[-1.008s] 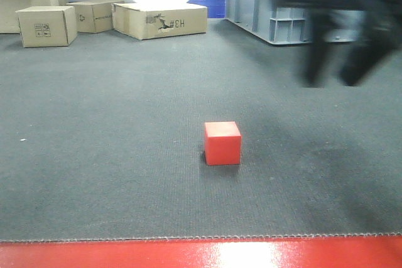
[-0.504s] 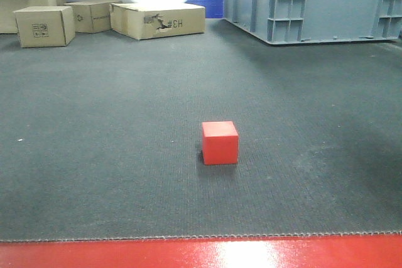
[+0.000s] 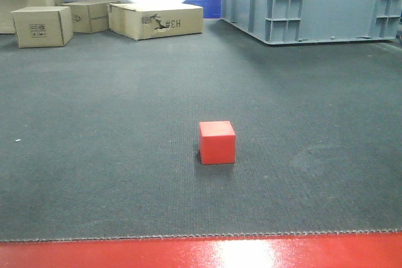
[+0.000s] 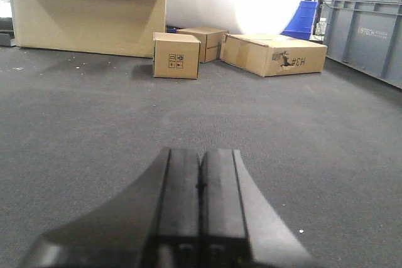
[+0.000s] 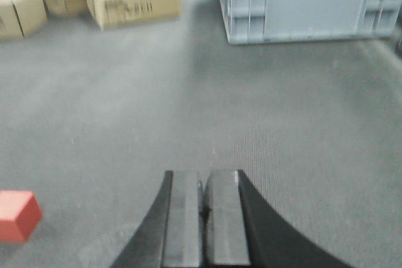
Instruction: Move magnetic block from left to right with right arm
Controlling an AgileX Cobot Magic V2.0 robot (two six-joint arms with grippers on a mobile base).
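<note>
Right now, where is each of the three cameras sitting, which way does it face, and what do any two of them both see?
Front view: low, facing forward over the dark grey carpet at the small red cube; no robot body shows.
Left wrist view: behind the black left hand, shut, facing the tan cardboard boxes.
Right wrist view: behind the black right hand, shut, facing the grey plastic crate, cube at lower left.
Shared: front and right wrist both show cube, crate and boxes.
</note>
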